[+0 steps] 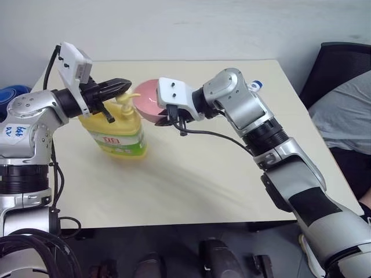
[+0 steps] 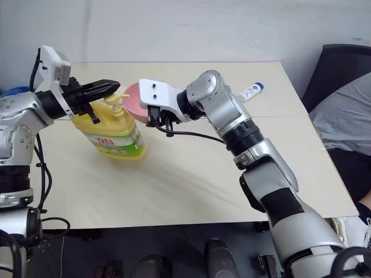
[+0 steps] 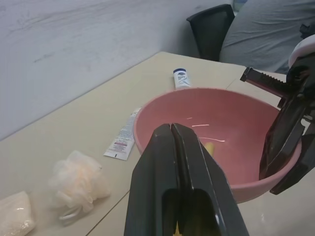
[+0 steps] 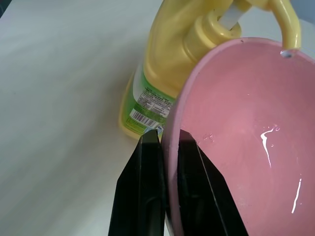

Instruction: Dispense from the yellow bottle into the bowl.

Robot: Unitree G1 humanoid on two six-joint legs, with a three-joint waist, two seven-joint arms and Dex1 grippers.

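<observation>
right pincer (image 4: 165,147) clamps the pink bowl (image 4: 246,137) rim, tilted beside the yellow bottle (image 1: 116,136) on the tabletop (image 1: 220,174); left pincer (image 1: 124,86), closed empty, sits over its pump; label characters unreadable.

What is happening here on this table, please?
A humanoid robot is getting soap from the yellow bottle into the pink bowl. Its right gripper is shut on the bowl's rim and holds the bowl tilted under the pump spout. Its left gripper is shut and sits over the pump top. A drop hangs at the spout, and streaks of liquid show inside the bowl.
</observation>
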